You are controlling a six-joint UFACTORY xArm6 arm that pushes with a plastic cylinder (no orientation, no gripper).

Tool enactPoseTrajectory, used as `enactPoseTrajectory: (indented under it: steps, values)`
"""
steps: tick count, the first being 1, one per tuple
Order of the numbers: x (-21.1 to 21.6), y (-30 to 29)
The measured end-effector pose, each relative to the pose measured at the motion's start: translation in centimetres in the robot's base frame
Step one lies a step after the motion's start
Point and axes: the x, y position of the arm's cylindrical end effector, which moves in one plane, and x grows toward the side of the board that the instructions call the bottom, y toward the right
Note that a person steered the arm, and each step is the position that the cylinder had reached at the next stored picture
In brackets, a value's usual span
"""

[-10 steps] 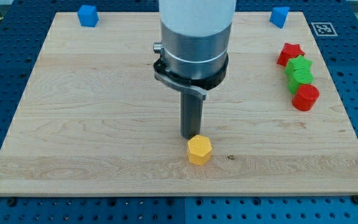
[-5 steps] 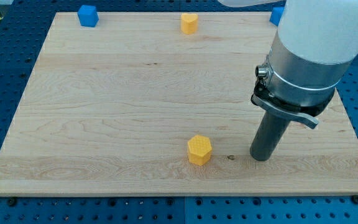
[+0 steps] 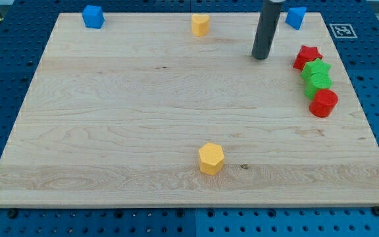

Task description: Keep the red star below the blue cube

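The red star (image 3: 306,56) lies at the view's right, just below and slightly right of a blue triangular block at the top right edge of the wooden board (image 3: 110,131). A blue cube (image 3: 93,16) sits at the top left. My tip (image 3: 261,56) stands on the board left of the red star, about a block's width apart from it, and below-left of the blue triangular block. It touches no block.
Under the red star runs a touching column: a green star (image 3: 318,68), a green block (image 3: 320,83), a red cylinder-like block (image 3: 324,103). A yellow block (image 3: 201,24) sits at top centre, a yellow hexagonal block (image 3: 211,158) at bottom centre.
My tip went from beside the yellow hexagonal block to the lower right, then up to the top right beside the red star. No block has moved.
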Motion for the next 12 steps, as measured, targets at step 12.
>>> enactPoseTrajectory:
  steps: [12]
  values:
    - [3.6, 2.9]
